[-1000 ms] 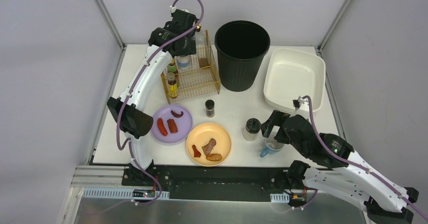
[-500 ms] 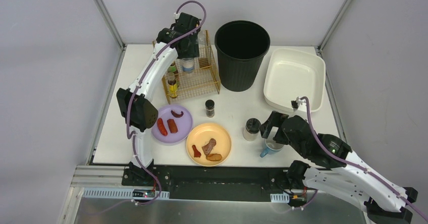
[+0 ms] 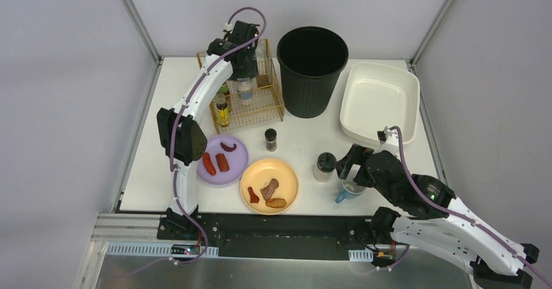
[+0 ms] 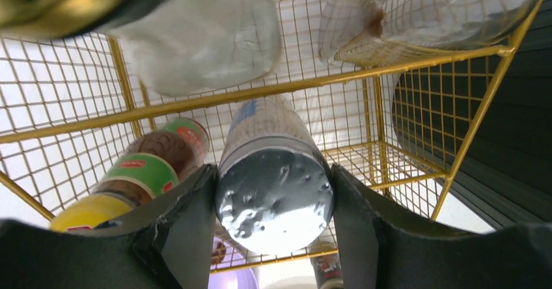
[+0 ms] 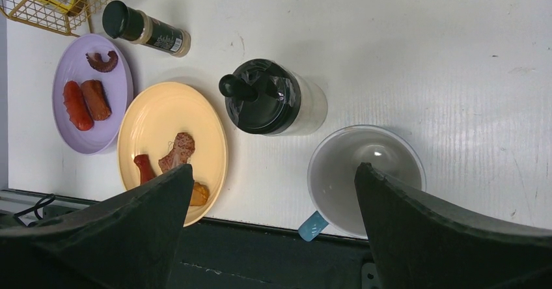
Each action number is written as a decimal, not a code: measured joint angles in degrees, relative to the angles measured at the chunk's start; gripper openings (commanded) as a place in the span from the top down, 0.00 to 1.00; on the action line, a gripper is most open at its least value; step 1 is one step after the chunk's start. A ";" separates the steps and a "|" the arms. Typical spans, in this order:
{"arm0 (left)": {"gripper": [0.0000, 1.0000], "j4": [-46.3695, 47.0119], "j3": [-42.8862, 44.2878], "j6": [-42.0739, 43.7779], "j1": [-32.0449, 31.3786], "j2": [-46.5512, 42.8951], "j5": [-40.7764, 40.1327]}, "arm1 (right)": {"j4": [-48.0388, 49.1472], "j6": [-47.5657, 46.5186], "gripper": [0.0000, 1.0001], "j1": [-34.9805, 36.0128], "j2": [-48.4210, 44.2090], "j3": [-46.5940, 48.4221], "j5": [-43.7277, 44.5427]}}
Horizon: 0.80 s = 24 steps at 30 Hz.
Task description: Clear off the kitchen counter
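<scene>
Over the gold wire rack [image 3: 267, 103] at the back-left of the kitchen counter [image 3: 299, 139], the L gripper [image 4: 274, 179] is clamped on a silver-capped bottle [image 4: 265, 136], one finger pressing each side of the cap. Vs a sec ago the wrist has dropped & come a bit nearer over the rack, bottle going w/ it; grip unchanged. R gripper [image 5: 273, 172] hasn't budged: jaws spread wide, empty, held above the counter near a blue mug [image 5: 364, 172] w/ a white inside. My read: the bottle is being stowed in a rack slot, so one item is nearly off the counter; can't tell if it's seated on the mesh yet. Left on the counter: purple plate [image 3: 224, 177] w/ sausages, orange plate [image 3: 286, 172] w/ food scraps, dark spice jar [image 3: 270, 139], black-lidded shaker [image 3: 324, 165], the mug. Writing: held bottle has a blue-white label, the sauce bottle [image 4: 140, 172] beside it a green-red one, spice jar pale print on dark. None legible, no brand readable.
</scene>
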 measured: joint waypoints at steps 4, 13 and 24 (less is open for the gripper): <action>0.77 0.48 -0.42 -0.72 0.20 1.07 0.17 | -0.04 -0.02 0.01 0.00 -0.28 -0.13 0.02; 0.36 1.14 -1.44 -1.97 0.57 2.34 0.33 | -0.09 -0.02 0.01 0.00 -0.37 -0.13 0.02; 0.26 2.54 -3.32 -2.29 0.57 2.25 1.22 | -0.35 0.15 0.01 0.00 -0.39 -0.13 0.00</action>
